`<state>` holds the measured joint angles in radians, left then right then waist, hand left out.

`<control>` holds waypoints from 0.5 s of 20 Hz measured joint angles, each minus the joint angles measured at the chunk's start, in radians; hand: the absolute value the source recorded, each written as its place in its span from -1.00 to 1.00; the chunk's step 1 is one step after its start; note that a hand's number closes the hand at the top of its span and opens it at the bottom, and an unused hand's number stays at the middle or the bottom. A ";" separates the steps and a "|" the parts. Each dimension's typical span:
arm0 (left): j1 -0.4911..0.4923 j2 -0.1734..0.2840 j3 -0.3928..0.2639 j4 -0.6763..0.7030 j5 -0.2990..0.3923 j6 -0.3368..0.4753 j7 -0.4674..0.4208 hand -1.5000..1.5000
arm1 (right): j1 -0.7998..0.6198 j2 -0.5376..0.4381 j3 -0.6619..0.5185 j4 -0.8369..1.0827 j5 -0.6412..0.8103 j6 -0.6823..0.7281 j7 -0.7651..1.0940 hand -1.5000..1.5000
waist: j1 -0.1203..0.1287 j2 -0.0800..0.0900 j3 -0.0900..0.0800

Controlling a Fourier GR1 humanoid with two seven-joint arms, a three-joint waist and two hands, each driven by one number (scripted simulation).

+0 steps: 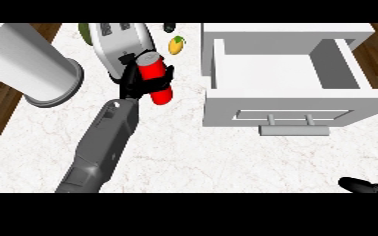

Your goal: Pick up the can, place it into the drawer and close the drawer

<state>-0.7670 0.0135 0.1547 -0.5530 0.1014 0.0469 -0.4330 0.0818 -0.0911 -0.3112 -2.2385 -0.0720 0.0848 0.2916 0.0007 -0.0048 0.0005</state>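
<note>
The red can (154,70) with a silver top is tilted in front of the toaster, left of the drawer. My left hand (133,81) has come in from the lower left, and its black fingers and thumb are curled round the can's middle. Whether the can rests on the counter or is lifted I cannot tell. The white drawer (284,70) stands pulled open at the right, nothing inside, with its grey bar handle (294,129) facing me. Only a black tip of my right hand (359,184) shows at the lower right edge.
A white toaster (119,41) stands right behind the can. A big grey cylinder (38,65) lies at the left edge of the white marble counter (207,160). A small yellow-orange fruit (176,45) lies between toaster and drawer, with a dark object (170,27) behind it.
</note>
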 measured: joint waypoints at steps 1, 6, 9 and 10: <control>-0.010 -0.003 -0.017 -0.031 0.008 0.011 0.037 1.00 | 0.008 0.001 -0.006 0.009 -0.003 0.005 -0.017 -1.00 | 0.000 -0.001 0.000; -0.058 -0.010 -0.112 -0.193 0.063 0.081 0.211 1.00 | 0.008 -0.006 -0.015 -0.011 -0.014 0.005 0.007 -1.00 | -0.002 -0.002 0.000; -0.103 -0.012 -0.159 -0.272 0.088 0.142 0.314 1.00 | 0.017 -0.007 -0.015 -0.027 -0.017 0.009 0.018 -1.00 | -0.004 -0.001 0.000; -0.116 -0.011 -0.167 -0.308 0.087 0.152 0.354 1.00 | 0.022 -0.004 -0.010 -0.035 -0.016 0.008 0.026 -1.00 | -0.003 -0.001 0.000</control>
<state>-0.8834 0.0025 -0.0120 -0.8610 0.1881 0.1988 -0.0792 0.1039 -0.0947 -0.3215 -2.2734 -0.0875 0.0932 0.3173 -0.0018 -0.0061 0.0004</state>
